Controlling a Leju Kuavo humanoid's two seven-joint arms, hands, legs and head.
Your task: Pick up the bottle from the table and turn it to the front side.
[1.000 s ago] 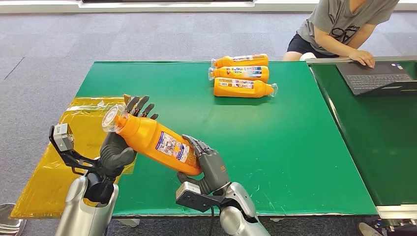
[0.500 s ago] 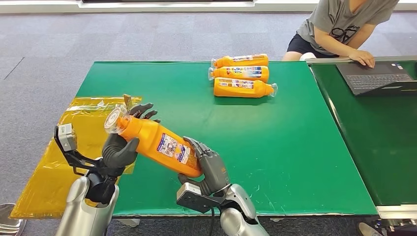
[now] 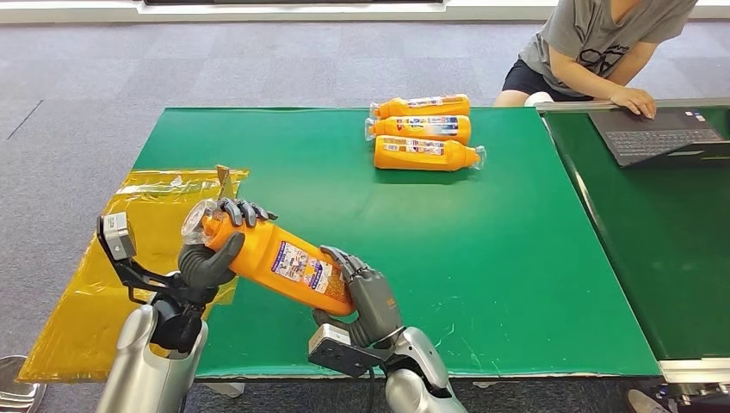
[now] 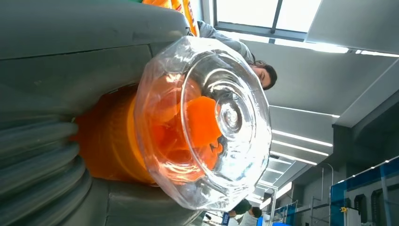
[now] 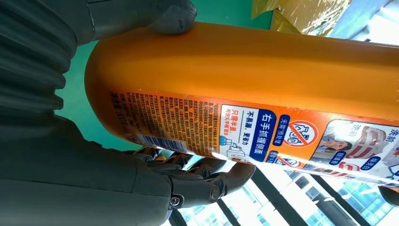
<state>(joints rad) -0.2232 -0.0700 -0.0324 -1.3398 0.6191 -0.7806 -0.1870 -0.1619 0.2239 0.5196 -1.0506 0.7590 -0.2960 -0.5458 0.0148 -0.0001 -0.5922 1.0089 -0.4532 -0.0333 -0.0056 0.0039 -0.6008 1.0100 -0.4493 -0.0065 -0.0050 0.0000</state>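
An orange bottle [image 3: 280,258] with a clear cap [image 3: 196,219] hangs tilted above the near left of the green table [image 3: 482,232], its printed label facing up. My left hand [image 3: 211,254] wraps its fingers around the neck just below the cap. My right hand [image 3: 366,297] grips the bottle's base end. The left wrist view looks straight onto the clear cap [image 4: 207,122] with orange neck [image 4: 108,136] behind it. In the right wrist view the label [image 5: 263,129] and orange body [image 5: 244,66] run across, with my dark fingers [image 5: 202,181] curled under the base.
Three more orange bottles [image 3: 423,131] lie side by side at the table's far middle. A yellow sheet [image 3: 95,284] hangs off the table's left edge. A seated person [image 3: 603,47] rests a hand by a laptop [image 3: 658,133] on the adjoining table at the right.
My left hand's fingers, spread behind the cap a second ago, have closed over the bottle's neck. The bottle has tipped slightly lower at the cap end. The right hand keeps its hold.
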